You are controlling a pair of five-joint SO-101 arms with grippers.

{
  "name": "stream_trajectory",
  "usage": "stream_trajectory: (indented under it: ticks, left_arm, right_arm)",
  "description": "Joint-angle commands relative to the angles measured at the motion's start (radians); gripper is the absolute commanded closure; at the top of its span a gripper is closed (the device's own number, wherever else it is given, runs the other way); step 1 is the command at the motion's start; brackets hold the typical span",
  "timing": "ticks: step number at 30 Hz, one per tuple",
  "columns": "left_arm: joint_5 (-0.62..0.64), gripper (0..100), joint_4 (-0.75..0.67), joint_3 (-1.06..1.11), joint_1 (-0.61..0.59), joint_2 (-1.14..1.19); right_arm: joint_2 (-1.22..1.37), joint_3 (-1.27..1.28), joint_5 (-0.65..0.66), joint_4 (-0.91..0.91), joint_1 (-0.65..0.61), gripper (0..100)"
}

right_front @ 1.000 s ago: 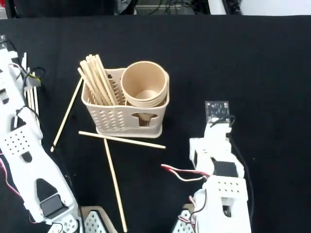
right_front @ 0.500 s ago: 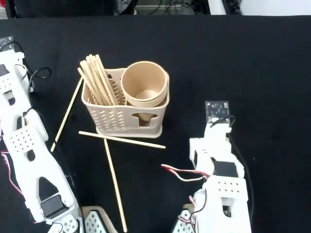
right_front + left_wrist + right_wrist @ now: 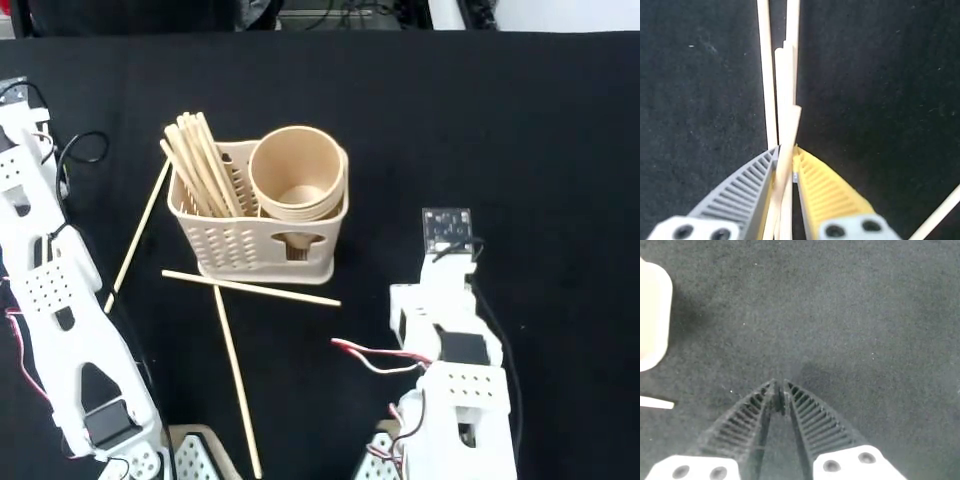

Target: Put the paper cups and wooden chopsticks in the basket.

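The beige basket stands left of the table's middle. It holds nested paper cups and a bunch of wooden chopsticks. Three loose chopsticks lie on the black cloth: one slanted left of the basket, one crosswise in front of it, one running toward the near edge. My left gripper is shut on a few chopsticks that lie on the cloth at the far left. My right gripper is shut with nothing in it, right of the basket's corner.
The left arm runs along the table's left edge. The right arm sits near the front, right of the basket. A chopstick tip lies close to the right gripper. Another stick crosses near the left gripper.
The left arm has swung a little to the right over the chopsticks at the left edge, which it now covers in the high view. The right arm has kept still.
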Motion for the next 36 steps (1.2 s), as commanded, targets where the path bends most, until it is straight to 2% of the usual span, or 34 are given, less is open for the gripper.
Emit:
stream_trajectory:
  ticks: [1, 6, 12, 24, 27, 32, 36]
  left_arm:
    - [0.009, 97, 0.009, -0.051, -0.028, -0.074]
    - [0.057, 97, 0.011, -0.056, -0.070, -0.163]
    - [0.052, 97, 0.011, -0.056, -0.104, -0.276]
    - [0.118, 97, 0.018, -0.013, -0.105, -0.462]
    - [0.123, 97, 0.018, 0.193, -0.099, -0.552]
    - [0.101, 97, 0.009, 0.762, -0.036, -0.878]
    - [0.077, 97, -0.107, 1.125, 0.048, -1.155]
  right_arm:
    - [-0.002, -0.005, 0.000, -0.017, -0.009, 98.3]
    - [-0.002, -0.005, 0.000, -0.017, -0.009, 98.3]
    - [-0.002, -0.005, 0.000, -0.017, -0.009, 98.3]
    - [-0.002, -0.007, 0.000, -0.017, -0.011, 98.3]
    - [-0.002, -0.007, 0.000, -0.017, -0.011, 98.3]
    - [-0.002, -0.007, 0.000, -0.017, -0.011, 98.3]
    - [-0.002, -0.007, 0.000, -0.017, -0.009, 98.3]
